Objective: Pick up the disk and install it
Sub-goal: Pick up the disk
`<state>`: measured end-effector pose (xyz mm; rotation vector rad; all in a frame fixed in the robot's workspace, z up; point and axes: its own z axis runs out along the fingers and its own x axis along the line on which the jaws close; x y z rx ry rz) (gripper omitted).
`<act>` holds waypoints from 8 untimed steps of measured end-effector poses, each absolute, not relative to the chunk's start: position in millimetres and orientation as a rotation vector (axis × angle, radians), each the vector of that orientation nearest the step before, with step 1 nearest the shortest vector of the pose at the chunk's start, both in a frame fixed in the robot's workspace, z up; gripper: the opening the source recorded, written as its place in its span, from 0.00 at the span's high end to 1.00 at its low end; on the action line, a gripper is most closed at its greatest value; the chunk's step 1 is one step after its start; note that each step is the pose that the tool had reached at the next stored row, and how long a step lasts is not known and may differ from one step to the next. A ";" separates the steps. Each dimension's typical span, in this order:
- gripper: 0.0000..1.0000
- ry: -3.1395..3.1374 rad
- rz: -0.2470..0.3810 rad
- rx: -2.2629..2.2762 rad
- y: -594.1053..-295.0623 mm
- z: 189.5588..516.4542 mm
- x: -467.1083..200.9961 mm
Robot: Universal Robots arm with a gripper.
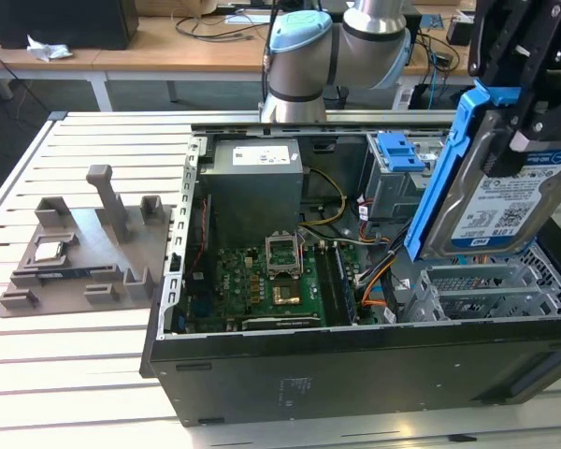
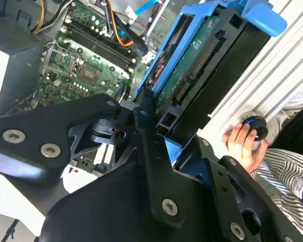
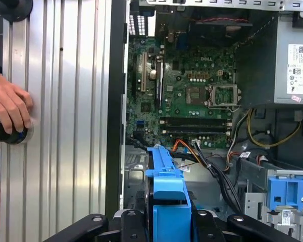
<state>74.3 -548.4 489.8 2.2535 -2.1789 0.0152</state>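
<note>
Here we go: the disk (image 1: 505, 201) is up in the air, clamped in the tool (image 1: 531, 117) from above. It stands nearly on end, one blue rail (image 1: 444, 168) turned toward the board. Pick-up done, install not yet, I'd say.

Just under it sits the silver drive cage (image 1: 486, 285), behind the case's near wall (image 1: 355, 374). Seating the disk looks to call for levelling it and squaring its rails to that cage.

The tight spots are the cage's edges and the orange-and-black cables (image 1: 379, 281) beside them. Further in, the motherboard (image 1: 262, 281) and power supply (image 1: 252, 178) lie well apart. A person's hand (image 3: 10, 108) rests on the table (image 3: 65, 101) outside the case.
</note>
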 end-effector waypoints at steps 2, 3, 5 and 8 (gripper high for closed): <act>0.63 -2.179 0.015 2.253 -549.6 486.0 79.2; 0.63 -2.179 0.015 2.253 -550.2 483.6 82.1; 0.63 -2.180 0.015 2.253 -551.0 476.9 90.7; 0.63 -2.179 0.016 2.252 -551.0 469.4 104.4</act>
